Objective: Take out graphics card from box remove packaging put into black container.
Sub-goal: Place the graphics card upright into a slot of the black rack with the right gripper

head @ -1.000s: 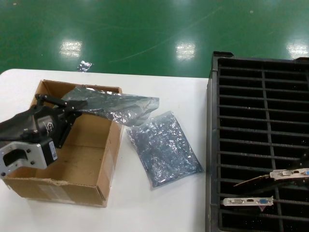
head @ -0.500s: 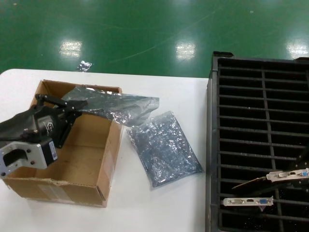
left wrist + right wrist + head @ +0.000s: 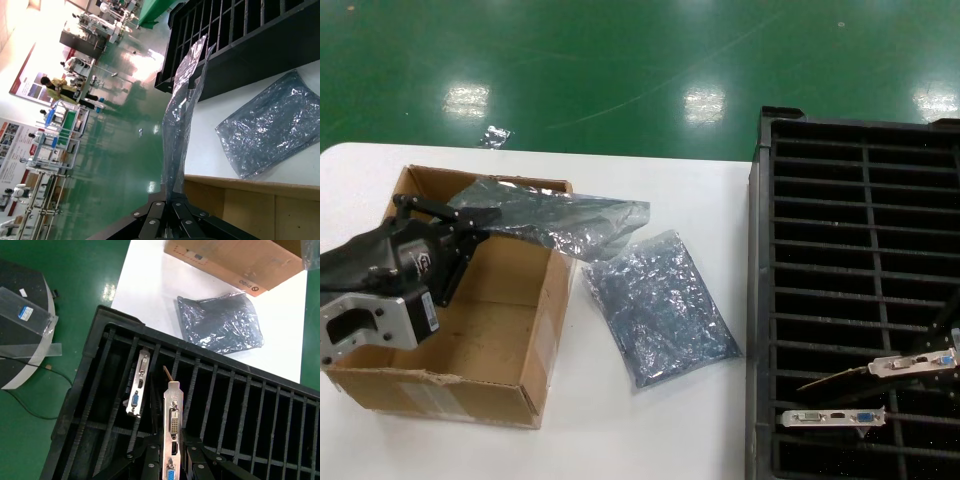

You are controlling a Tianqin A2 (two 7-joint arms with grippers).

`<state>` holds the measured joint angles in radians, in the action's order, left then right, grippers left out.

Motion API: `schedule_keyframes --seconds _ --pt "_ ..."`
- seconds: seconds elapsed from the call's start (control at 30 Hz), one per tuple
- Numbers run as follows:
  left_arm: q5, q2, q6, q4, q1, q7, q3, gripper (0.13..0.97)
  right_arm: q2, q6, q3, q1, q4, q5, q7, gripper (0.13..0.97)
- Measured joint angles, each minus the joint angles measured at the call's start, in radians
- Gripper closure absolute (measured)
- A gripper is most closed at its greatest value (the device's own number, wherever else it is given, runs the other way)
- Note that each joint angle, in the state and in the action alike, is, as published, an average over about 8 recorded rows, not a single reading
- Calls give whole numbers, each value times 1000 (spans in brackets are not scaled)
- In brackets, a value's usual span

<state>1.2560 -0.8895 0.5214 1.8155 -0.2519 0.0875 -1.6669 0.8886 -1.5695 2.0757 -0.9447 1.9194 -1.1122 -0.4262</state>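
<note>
Hovering card (image 3: 173, 430) in right pincer (image 3: 170, 460)

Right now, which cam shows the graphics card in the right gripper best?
Right wrist view: the graphics card shows its bracket ports face-on, clamped in the right gripper above the black container. Head view catches it at a slant at the frame edge. Left wrist view doesn't show it.

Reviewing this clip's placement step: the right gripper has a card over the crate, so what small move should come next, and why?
Probably lower the graphics card straight down into its slot. The right gripper has its jaws shut on the card's bracket, above the black container beside an already seated card. The left gripper just holds the packaging over the box.
</note>
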Motion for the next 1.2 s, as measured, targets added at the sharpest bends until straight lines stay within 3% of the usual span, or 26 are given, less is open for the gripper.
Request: schedule_keyframes --seconds 1.2 --pt "0 0 0 0 0 0 0 958 -6 0 36 -7 57 19 9 908"
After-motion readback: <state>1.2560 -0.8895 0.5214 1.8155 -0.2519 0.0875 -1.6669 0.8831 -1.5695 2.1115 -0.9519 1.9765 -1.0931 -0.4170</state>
